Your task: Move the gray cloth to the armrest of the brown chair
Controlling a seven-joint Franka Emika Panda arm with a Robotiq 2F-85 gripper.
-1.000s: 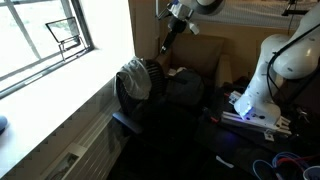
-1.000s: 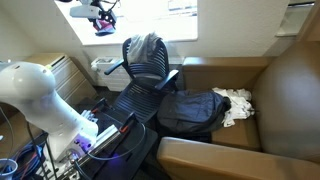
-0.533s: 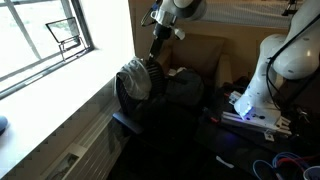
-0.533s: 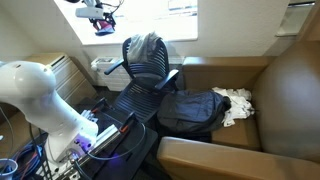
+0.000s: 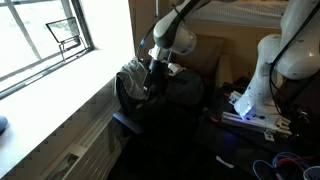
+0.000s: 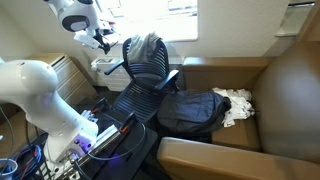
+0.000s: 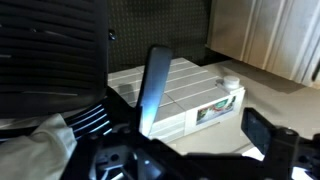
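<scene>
The gray cloth [image 5: 133,78] hangs over the backrest of a black office chair [image 6: 140,95]; it also shows in the other exterior view [image 6: 147,45]. The brown chair [image 6: 285,90] stands beside it, with its near armrest [image 6: 225,155] bare. My gripper [image 5: 150,88] is down beside the office chair's backrest, next to the cloth, and appears in an exterior view [image 6: 103,42] a little apart from the cloth. In the wrist view the gripper [image 7: 212,120] is open and empty, with a pale fold of what seems to be the cloth [image 7: 35,150] at the lower left.
A black backpack [image 6: 190,112] and a white rag [image 6: 236,100] lie on the brown chair's seat. A white box [image 7: 180,95] sits on the floor below the gripper. A window wall [image 5: 60,60] is beside the office chair. The robot base [image 6: 45,100] and cables [image 5: 285,160] are nearby.
The gripper has come down from high above the chairs to the level of the office chair's backrest, close beside the gray cloth. The cloth has not moved.
</scene>
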